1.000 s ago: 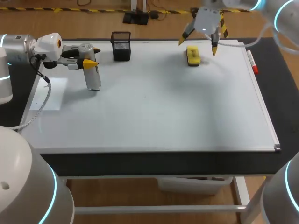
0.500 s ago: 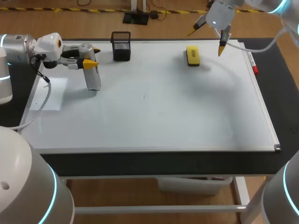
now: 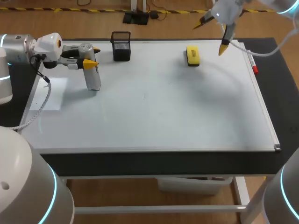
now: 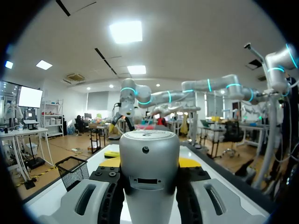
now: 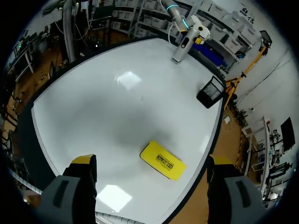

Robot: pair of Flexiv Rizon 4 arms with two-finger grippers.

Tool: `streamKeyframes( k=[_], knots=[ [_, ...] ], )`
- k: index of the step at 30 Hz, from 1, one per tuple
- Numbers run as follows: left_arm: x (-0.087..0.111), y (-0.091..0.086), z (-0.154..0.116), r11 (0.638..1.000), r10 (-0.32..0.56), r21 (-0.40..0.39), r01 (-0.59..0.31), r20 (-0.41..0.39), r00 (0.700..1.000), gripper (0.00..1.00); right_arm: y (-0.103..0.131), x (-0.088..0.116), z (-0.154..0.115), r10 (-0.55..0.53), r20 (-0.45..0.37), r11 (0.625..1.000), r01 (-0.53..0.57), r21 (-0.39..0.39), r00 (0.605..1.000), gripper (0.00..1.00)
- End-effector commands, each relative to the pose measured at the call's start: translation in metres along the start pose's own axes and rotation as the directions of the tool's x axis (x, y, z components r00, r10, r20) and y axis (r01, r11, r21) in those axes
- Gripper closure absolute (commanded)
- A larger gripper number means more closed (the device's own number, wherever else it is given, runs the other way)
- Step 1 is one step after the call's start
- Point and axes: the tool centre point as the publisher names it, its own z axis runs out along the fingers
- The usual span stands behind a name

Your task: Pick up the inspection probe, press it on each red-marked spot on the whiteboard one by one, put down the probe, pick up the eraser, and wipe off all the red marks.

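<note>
The left gripper is clamping the inspection probe from two sides; the silver probe is standing on end on the whiteboard, near its far left corner; in the left wrist view the probe is filling the space between the two fingers, which are pressing on it from both sides. A black mesh basket is sitting at the whiteboard's far edge, just to the right of the probe and apart from it. The yellow eraser is lying flat near the far edge, right of the middle, with nothing touching it. The right gripper is hanging in the air over the far right corner of the whiteboard, its fingers spread wide and gripping nothing; in the right wrist view the eraser is showing on the board beneath the right gripper, in the gap between its fingers, well clear of both. A red marker is lying on the desk, just beyond the whiteboard's right edge, towards its far corner.
</note>
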Motion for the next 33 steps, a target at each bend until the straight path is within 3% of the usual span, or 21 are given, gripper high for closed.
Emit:
streamKeyframes(
  k=[1, 7, 18, 33],
  knots=[
    [0.001, -0.001, 0.001, 1.0, 0.002, 0.0, -0.002, 0.001, 1.0, 1.0, 0.004, 0.0, -0.011, 0.026, 0.025, 1.0, -0.026, -0.002, 0.999, 0.0],
    [0.001, -0.001, 0.001, 1.0, 0.002, 0.0, -0.002, 0.001, 1.0, 1.0, 0.014, 0.001, -0.029, 0.071, 0.062, 0.997, -0.07, -0.024, 0.996, 0.0],
    [0.001, -0.001, 0.001, 1.0, 0.002, 0.0, -0.002, 0.001, 1.0, 1.0, 0.025, 0.001, -0.051, 0.144, 0.017, 0.989, -0.143, -0.043, 0.989, 0.0],
    [0.001, -0.001, 0.001, 1.0, 0.002, 0.0, -0.002, 0.001, 1.0, 1.0, 0.025, 0.001, -0.051, 0.144, 0.017, 0.989, -0.143, -0.043, 0.989, 0.0]
  ],
)
